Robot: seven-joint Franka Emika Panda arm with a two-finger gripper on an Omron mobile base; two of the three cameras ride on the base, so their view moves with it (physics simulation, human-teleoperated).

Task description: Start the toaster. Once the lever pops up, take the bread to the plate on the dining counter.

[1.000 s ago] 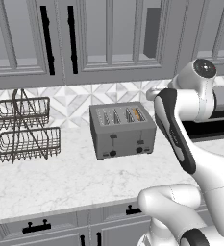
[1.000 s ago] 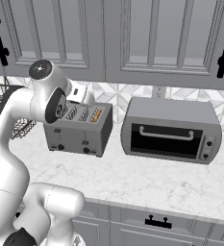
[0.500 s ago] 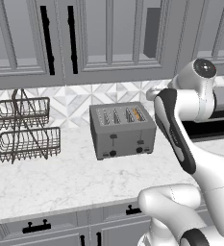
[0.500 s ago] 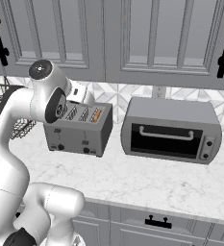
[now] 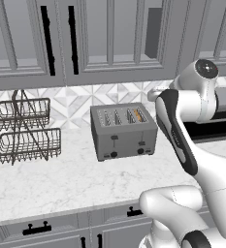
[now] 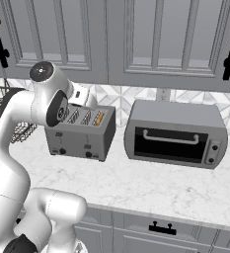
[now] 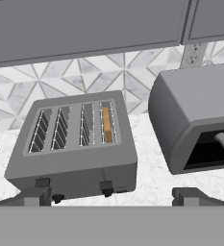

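One bread (image 7: 106, 124) slice in toaster (image 7: 77, 144) rightmost slot | hand (image 7: 108, 197) spread wide, holding nothing

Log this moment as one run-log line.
stage: waiting for lever to pop up | tool: open, above toaster | bread: in rightmost slot | levers: right one pressed, left one up

glossy white rounded arm (image 5: 182, 131) with dark joint caps and a black strip along one link.
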